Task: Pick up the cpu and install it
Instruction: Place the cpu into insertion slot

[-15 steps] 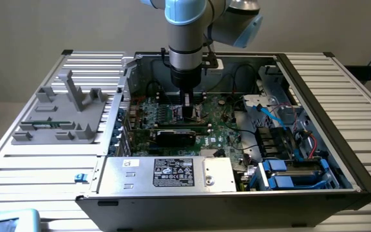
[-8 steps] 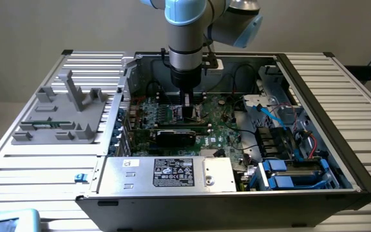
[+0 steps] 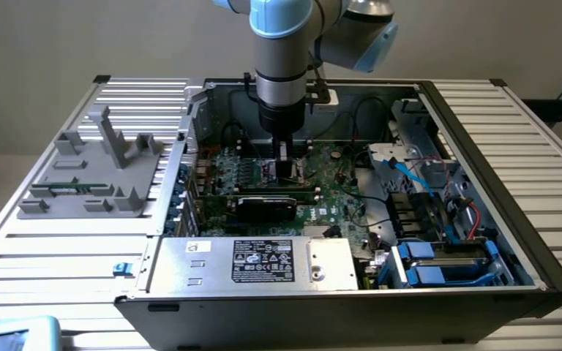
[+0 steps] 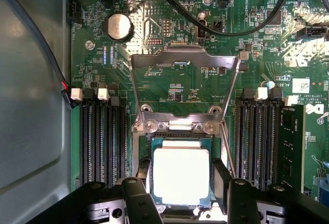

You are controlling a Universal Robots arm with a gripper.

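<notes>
The wrist view shows, inside the computer case (image 4: 31,106) on the motherboard (image 4: 267,54), the cpu (image 4: 181,175) apparently lying in its socket (image 4: 141,149) below the raised load plate (image 4: 182,59), the gripper (image 4: 183,180) jaws clamped on its opposite edges, neither released nor latched yet.

The arm (image 3: 281,66) hangs straight down, wrist vertical, inside the open case (image 3: 359,318) near its far wall. The gripper (image 3: 286,167) points downward, its two black fingers (image 4: 222,175) clasping opposite edges of the cpu (image 4: 181,175).
</notes>
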